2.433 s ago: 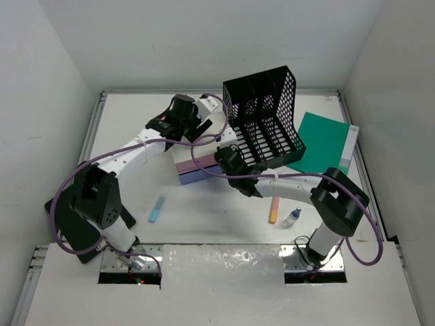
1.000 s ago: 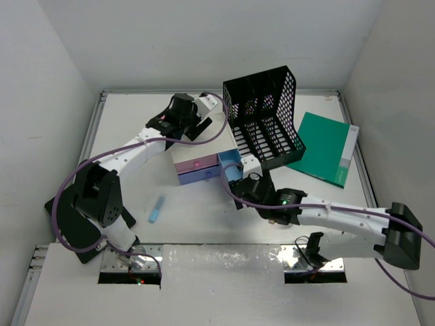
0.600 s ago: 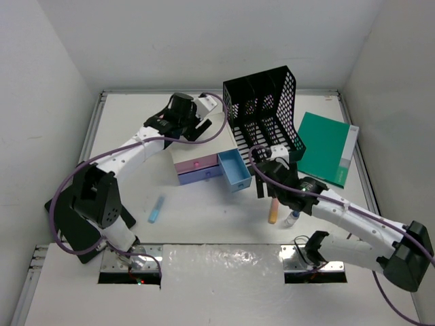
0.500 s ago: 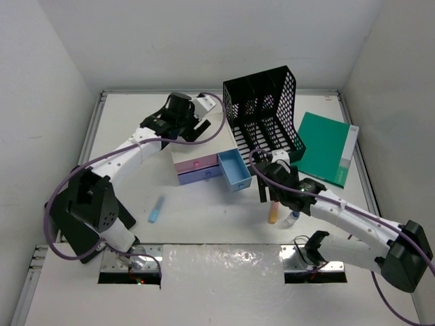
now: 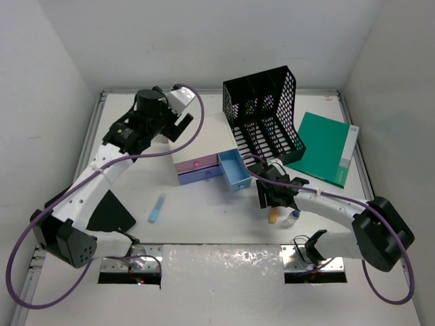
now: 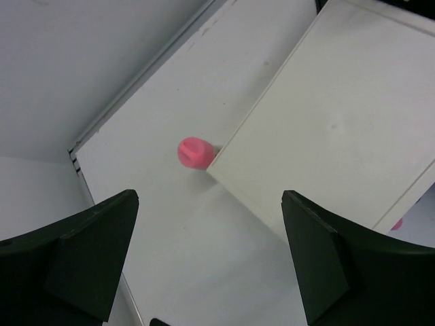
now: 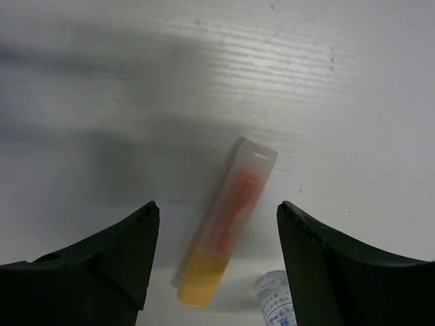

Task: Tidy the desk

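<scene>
Closing the right gripper (image 7: 216, 207) from where it hangs is your main risk. Its jaws stand wide and empty, straddling the translucent orange-ended marker (image 7: 228, 221), which lies flat on the large matte-white desk (image 7: 340, 102), slightly skewed to the fingers. A skewed pinch would likely spin or roll the marker out, and the finger on that side could knock the small clear plastic bottle (image 7: 275, 299) standing just beside the orange end. Square up before you pinch.

Your right wrist view gives you that skew and the thin gap to the bottle; from above, the gripper hides most of the marker. Your left wrist view shows the left gripper (image 6: 209, 204), wide and empty, above a small pink cylinder (image 6: 194, 151) at the corner of the cream-topped drawer box (image 6: 340, 115); you can barely see that cylinder from above. Only the top view shows the desk running from the arm bases to the far wall, and the box's pale blue drawer (image 5: 234, 170) pulled open.
</scene>
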`<move>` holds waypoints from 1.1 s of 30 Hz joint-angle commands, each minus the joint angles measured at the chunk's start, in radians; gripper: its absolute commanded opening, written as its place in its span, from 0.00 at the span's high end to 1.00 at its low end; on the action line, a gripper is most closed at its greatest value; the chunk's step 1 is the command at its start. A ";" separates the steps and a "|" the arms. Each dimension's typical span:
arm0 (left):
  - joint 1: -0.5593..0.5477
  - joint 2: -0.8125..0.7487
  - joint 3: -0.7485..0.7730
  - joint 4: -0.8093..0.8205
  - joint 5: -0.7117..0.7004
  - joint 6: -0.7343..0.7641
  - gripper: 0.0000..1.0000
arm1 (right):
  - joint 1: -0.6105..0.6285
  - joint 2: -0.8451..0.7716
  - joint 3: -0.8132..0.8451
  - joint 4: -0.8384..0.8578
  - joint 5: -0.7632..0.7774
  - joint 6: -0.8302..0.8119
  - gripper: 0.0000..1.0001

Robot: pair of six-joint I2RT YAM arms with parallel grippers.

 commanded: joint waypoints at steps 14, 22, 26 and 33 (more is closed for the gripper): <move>0.111 -0.183 -0.141 -0.068 0.017 0.062 0.14 | -0.028 0.095 -0.130 0.212 -0.094 0.067 0.76; 0.122 -0.224 -0.204 -0.123 0.037 0.093 0.14 | -0.035 -0.006 -0.136 0.191 -0.109 0.018 1.00; 0.122 -0.246 -0.209 -0.151 0.034 0.102 0.14 | -0.033 -0.130 -0.055 0.080 -0.042 -0.052 1.00; 0.122 -0.250 -0.228 -0.168 0.019 0.101 0.14 | -0.035 -0.321 0.237 -0.017 0.138 -0.227 1.00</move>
